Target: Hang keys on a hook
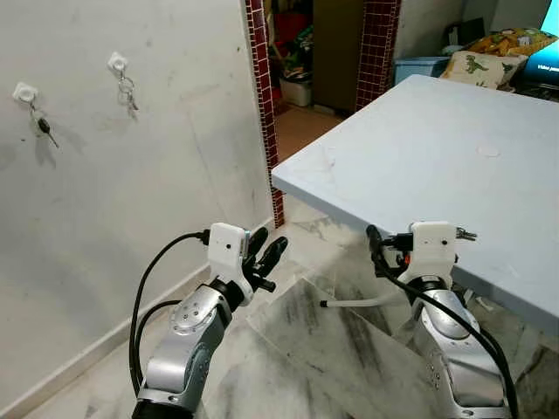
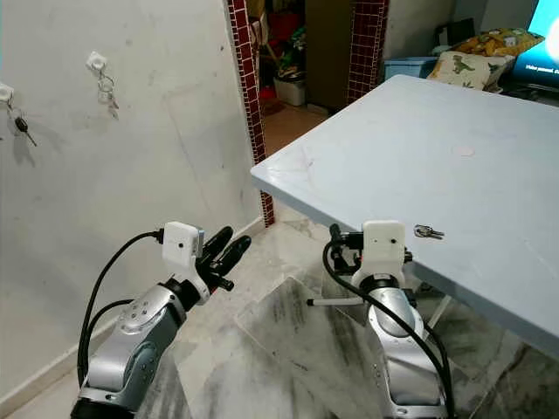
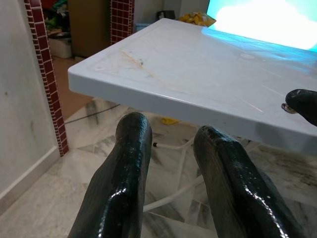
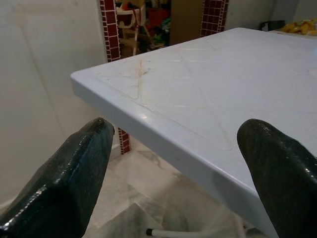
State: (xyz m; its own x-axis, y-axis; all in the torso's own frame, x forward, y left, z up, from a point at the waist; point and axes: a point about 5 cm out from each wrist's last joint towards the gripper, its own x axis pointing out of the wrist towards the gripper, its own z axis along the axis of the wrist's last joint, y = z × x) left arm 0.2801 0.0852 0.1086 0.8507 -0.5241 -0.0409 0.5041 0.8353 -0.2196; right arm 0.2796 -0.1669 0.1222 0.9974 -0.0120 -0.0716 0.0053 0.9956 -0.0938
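The small silver bunch of keys (image 2: 429, 232) lies on the pale blue plastic table (image 2: 454, 183), close to its near edge and just beyond and to the right of the right gripper (image 4: 181, 168); that gripper is held at the table edge with its two black fingers spread wide and nothing between them. The left gripper (image 1: 265, 258) hovers over the marbled floor to the left, fingers a narrow gap apart, also empty.

The step in hand looks to be reaching for the keys; to do it well the right gripper should shift right and come down until the bunch sits between the fingers, then close on the ring rather than on a single blade, so that a loop stays free for the hook.

To the left of both grippers, two white wall hooks (image 1: 117, 62) on the plaster wall each already carry keys; I see no container with contents.
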